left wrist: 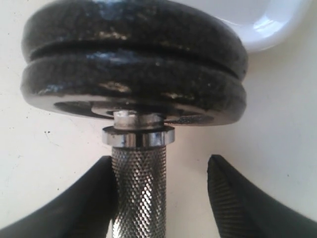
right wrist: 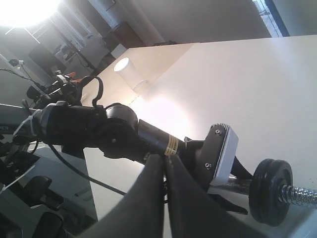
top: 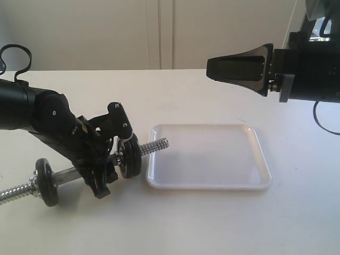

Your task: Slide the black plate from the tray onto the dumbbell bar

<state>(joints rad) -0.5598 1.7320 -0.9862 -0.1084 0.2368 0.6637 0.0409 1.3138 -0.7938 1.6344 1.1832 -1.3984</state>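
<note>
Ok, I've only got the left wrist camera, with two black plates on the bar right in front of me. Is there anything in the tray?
Observer: No. In the exterior view the tray holds nothing.
Operator: Where's the right gripper?
Observer: The right gripper is up in the air, off the table, shut and holding nothing.
Operator: And the end of the bar behind my camera?
Observer: The dumbbell bar carries a third plate there, with bare thread sticking out past it.
</note>
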